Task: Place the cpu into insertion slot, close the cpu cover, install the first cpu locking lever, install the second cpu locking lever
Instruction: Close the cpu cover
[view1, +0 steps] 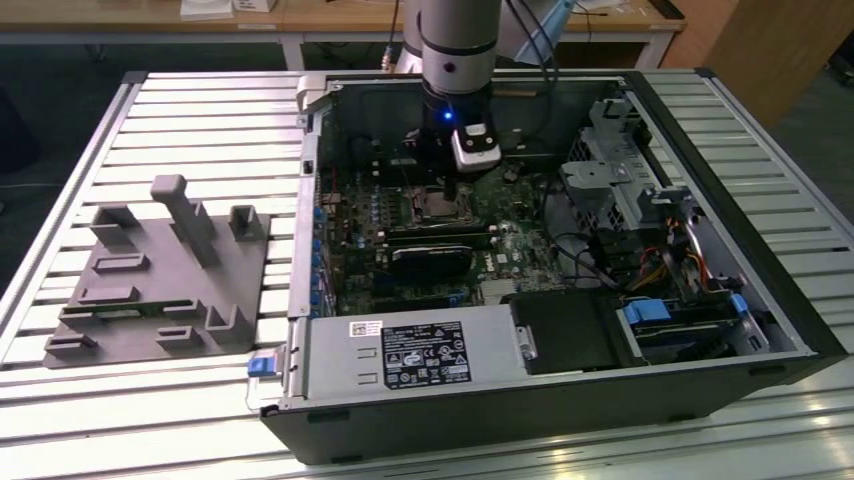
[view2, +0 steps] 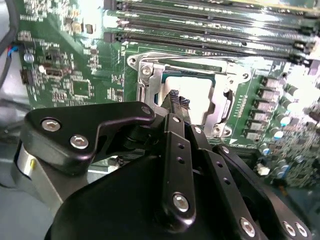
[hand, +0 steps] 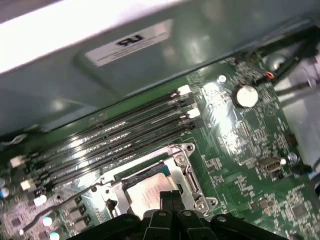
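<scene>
Inside the open computer case, the insertion slot (view1: 434, 205) sits on the green motherboard just below my gripper (view1: 461, 165) in the exterior view. In both wrist views the cpu (view2: 200, 95) (hand: 145, 190) lies in the slot, its pale metal top showing. The cpu cover (view2: 150, 87) (hand: 186, 167) appears to lie flat around it as a silvery frame. A thin lever rod (view2: 187, 58) runs along the side of the socket nearest the memory slots. My gripper (view2: 177, 100) (hand: 167, 197) hovers over the cpu's edge, shut, with nothing visible between its tips.
Long black memory slots (view2: 210, 35) (hand: 115, 135) run beside the socket. A black card (view1: 434, 250), the power supply (view1: 400, 355) and a drive cage with cables (view1: 614, 190) crowd the case. A grey fixture (view1: 160, 280) stands on the slatted table at the exterior view's left.
</scene>
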